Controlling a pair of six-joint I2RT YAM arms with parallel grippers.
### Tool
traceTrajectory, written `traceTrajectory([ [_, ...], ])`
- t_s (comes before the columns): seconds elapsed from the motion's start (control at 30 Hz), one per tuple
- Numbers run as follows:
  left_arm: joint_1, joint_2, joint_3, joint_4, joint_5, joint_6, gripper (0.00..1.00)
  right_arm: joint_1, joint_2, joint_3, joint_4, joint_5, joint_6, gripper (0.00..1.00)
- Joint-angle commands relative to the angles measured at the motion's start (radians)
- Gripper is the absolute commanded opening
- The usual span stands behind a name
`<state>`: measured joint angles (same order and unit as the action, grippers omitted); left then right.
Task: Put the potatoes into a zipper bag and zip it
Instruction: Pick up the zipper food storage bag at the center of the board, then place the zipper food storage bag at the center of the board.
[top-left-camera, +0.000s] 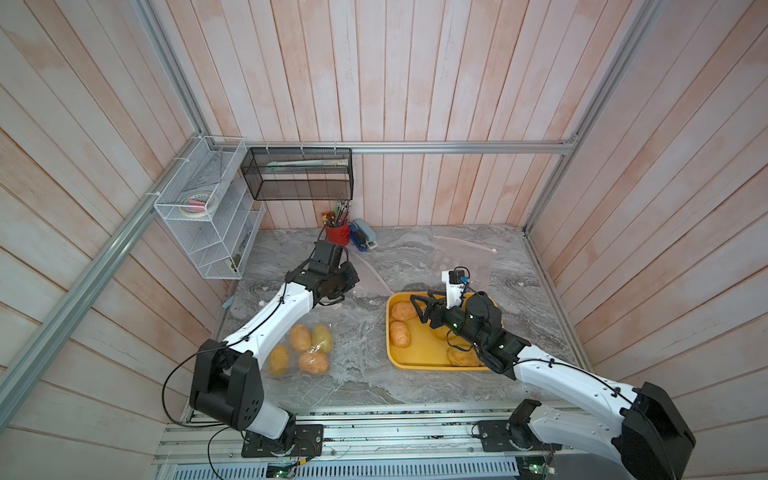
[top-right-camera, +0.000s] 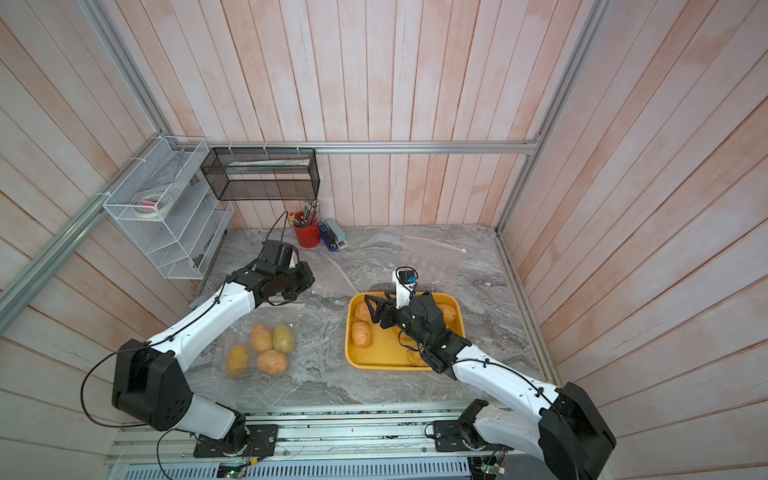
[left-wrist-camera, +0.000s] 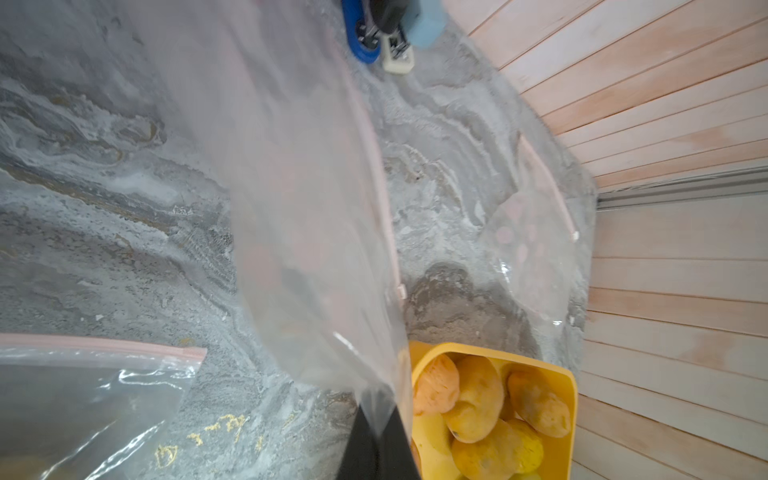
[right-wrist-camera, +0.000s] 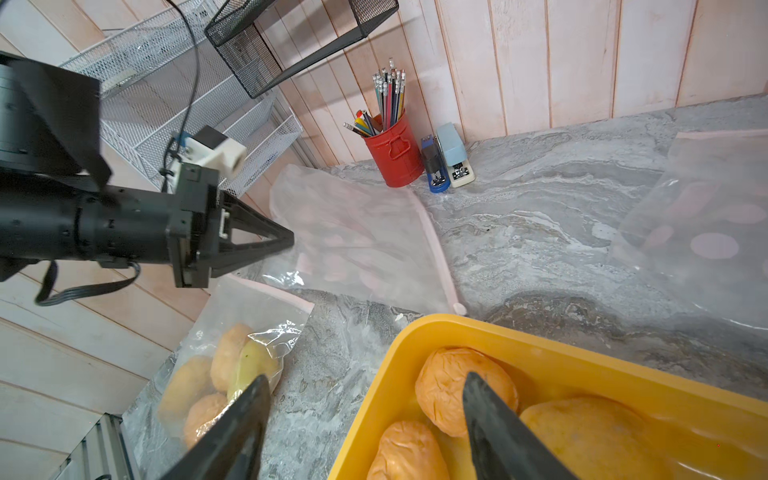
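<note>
Our left fingers (right-wrist-camera: 279, 242) clamp the edge of the clear empty zipper bag (right-wrist-camera: 365, 241) at eleven o'clock, likely to open its mouth. Our right fingers (right-wrist-camera: 494, 428) hang wide over orange-brown potatoes (right-wrist-camera: 453, 386) in the yellow plastic tray (right-wrist-camera: 540, 345) at four o'clock.

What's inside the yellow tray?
Potatoes lie in the yellow tray. Two show clearly in both top views. More peek out beside the right arm, which covers the rest, so the count is hidden. The right claw hangs open above them, holding nothing.

Bagged potatoes (top-right-camera: 261, 337), more in yellow tray (top-right-camera: 386, 354)
</note>
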<state>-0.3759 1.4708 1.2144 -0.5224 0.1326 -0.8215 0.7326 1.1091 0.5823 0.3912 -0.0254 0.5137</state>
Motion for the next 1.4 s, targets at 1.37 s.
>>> traceTrajectory([
  [1.37,-0.240,-0.347,-0.363,0.094,-0.005,0.195,0.00,-0.438,-0.036,-0.197,0.149,-0.397,0.313,0.69],
])
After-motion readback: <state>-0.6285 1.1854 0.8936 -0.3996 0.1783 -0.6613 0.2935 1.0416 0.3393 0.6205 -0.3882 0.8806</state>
